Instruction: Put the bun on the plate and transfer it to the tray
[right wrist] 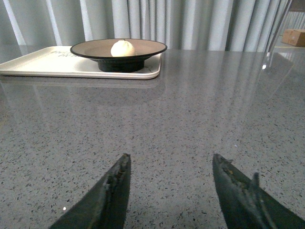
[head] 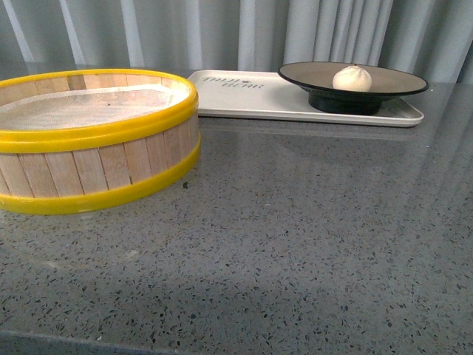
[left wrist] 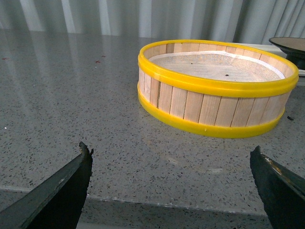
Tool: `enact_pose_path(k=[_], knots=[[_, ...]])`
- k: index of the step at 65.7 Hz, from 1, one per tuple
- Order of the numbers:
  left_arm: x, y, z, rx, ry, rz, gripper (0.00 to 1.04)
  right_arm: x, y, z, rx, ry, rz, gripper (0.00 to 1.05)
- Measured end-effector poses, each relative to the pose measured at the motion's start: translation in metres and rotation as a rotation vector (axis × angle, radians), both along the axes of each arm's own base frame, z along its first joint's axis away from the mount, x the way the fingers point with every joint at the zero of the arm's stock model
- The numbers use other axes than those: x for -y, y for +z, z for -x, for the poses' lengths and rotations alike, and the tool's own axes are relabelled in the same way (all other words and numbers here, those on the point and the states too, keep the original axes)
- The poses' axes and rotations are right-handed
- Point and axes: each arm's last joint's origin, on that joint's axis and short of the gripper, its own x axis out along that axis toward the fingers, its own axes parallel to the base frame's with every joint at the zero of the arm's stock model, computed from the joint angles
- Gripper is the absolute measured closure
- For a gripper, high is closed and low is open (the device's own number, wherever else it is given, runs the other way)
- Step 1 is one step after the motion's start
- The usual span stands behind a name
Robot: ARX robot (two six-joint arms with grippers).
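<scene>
The bun sits on the plate, a little right of the plate's middle, and the plate stands on the right end of the tray. The tray lies flat at the far side of the grey speckled tabletop, with its dark lettering on the bare left part. Behind it hangs a pale pleated curtain.

A round wooden steamer basket with yellow bands stands on the tabletop at the left, nearer than the tray; in the front view its rim overlaps the tray's left corner, and whether they touch cannot be told. A pale liner covers its inside, marked with a few small dark specks.

The left claw is released, its two dark tips wide apart low over the tabletop, with the basket ahead of it. The right claw is also released and holds nothing; open tabletop lies between it and the tray. Far off to the side in the right wrist view is a cardboard box.
</scene>
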Motion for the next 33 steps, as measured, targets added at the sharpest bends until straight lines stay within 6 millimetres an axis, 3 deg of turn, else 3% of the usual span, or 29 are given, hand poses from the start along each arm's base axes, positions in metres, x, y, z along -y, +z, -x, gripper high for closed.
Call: enact_pose_path(k=[17, 33], knots=[[0.0000, 0.0000, 0.0000, 0.000, 0.000, 0.000, 0.07, 0.0000, 0.0000, 0.0000, 0.000, 0.000, 0.000, 0.07], [0.0000, 0.0000, 0.0000, 0.000, 0.000, 0.000, 0.07, 0.0000, 0.0000, 0.0000, 0.000, 0.000, 0.000, 0.08]])
